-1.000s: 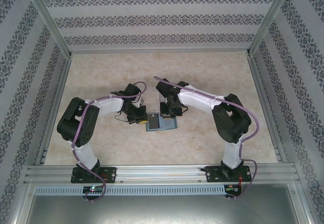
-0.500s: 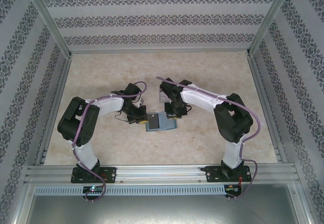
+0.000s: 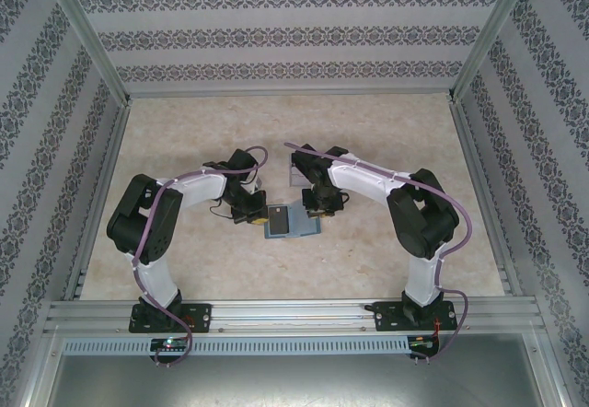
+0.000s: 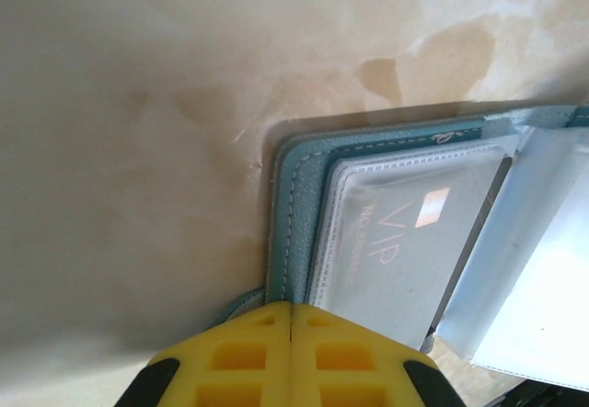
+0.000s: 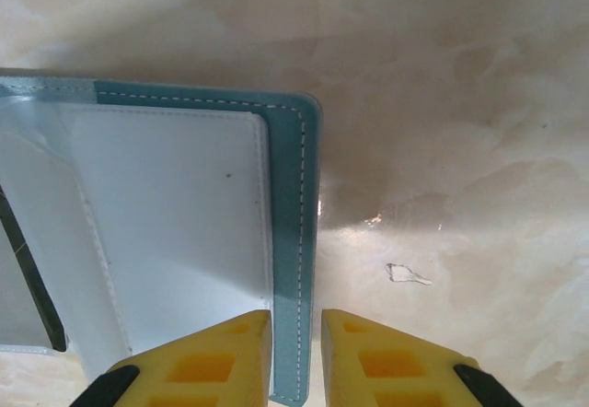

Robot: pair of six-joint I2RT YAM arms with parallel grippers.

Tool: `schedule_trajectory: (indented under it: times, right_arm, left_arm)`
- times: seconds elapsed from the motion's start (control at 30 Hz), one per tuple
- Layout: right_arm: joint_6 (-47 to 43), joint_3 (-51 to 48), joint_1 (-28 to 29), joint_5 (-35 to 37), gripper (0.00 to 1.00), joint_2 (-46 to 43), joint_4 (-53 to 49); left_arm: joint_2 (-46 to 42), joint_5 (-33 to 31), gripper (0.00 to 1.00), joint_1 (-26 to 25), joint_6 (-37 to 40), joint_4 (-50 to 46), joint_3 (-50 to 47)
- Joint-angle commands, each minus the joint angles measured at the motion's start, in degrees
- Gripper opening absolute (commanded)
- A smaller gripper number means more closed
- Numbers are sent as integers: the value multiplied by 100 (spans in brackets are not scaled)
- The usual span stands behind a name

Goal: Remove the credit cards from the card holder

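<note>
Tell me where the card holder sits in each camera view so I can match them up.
Top external: card holder, open at the centre of the table.
Left wrist: card holder at lower right.
Right wrist: card holder across the left half.
Shared landmark: its teal border.

The card holder [image 3: 293, 222] is lying opened flat on the table [image 3: 386, 131], near its centre. The left gripper [image 3: 250, 214] is sitting at its left edge and the right gripper [image 3: 319, 206] over its right edge. One credit card [image 4: 405, 250] is resting in the left-hand pocket.
</note>
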Motion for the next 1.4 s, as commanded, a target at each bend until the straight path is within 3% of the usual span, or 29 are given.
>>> schedule_trajectory:
  times: [0.0, 0.33, 0.6, 0.7, 0.93, 1.37]
  right_arm:
    - [-17, 39, -50, 196, 23, -234, -214]
    - [100, 216, -62, -269, 23, -736, -56]
    - [566, 55, 80, -1884, 20, -556, 1305]
    - [746, 14, 165, -2179, 19, -268, 1671]
    - [752, -110, 111, -2056, 18, 107, 1747]
    - [445, -644, -256, -1662, 17, 19, 1538]
  left_arm:
    - [39, -118, 2, 27, 137, -269, 155]
    - [-232, -174, 2, 12, 121, -443, 339]
    - [-174, 116, 2, -153, -114, -119, 393]
    - [-147, 82, 2, -183, -131, -79, 346]
    - [-164, 14, 2, -181, -108, -104, 271]
    - [-125, 18, 2, -187, -100, -166, 340]
